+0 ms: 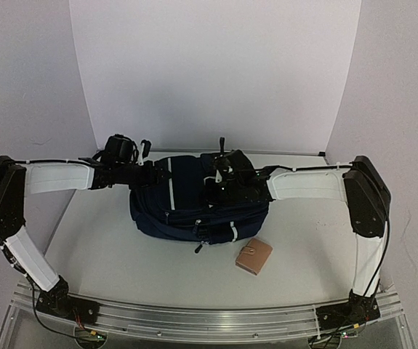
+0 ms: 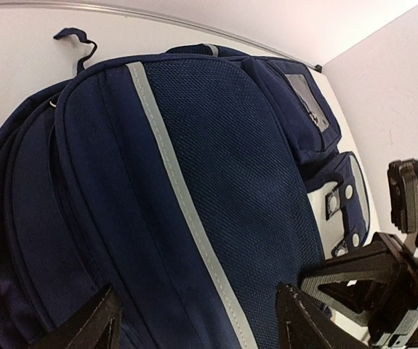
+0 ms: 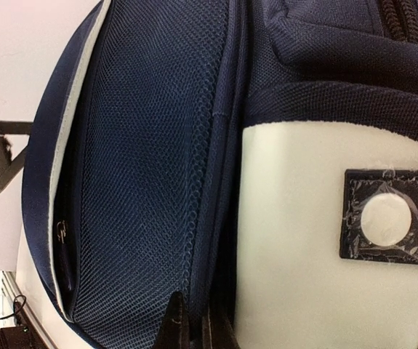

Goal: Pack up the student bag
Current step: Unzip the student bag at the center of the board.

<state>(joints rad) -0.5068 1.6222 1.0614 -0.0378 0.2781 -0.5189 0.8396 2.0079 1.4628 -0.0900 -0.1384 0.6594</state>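
On the desk (image 1: 107, 247), near its middle, the student bag (image 1: 183, 203) is laid between the two arms. The left end effector (image 2: 195, 291) is held at the bag's left end, its fingers set wide apart with navy mesh seen between them. The right end effector (image 3: 191, 323) is closed, its fingers pressed together at the seam beside the white patch (image 3: 288, 240). A small tan wallet (image 1: 254, 257) is seen near the bag's near right corner.
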